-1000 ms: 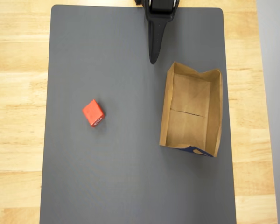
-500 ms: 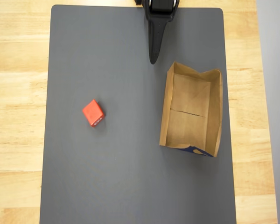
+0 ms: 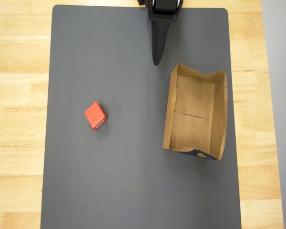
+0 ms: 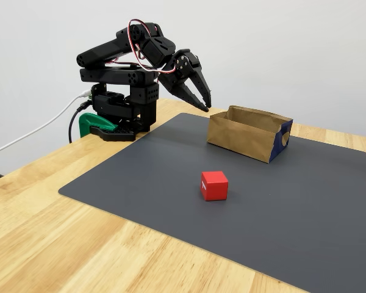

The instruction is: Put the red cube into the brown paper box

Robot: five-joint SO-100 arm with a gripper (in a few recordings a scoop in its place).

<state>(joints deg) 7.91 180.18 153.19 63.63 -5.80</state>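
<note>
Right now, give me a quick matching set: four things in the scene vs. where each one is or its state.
Things:
1. red cube
2. paper box
3. gripper
4. green clamp

Place or state:
A. raised off the mat, beside one end of the box
B. at the arm's base, on the wooden table
C. empty, dark blue patch at one end
D. alone on the grey mat, apart from the box

Pairs: 1-D, 2-C, 3-A, 4-B

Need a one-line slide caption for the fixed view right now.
Black gripper raised beside the brown paper box; red cube sits apart on the grey mat.
</note>
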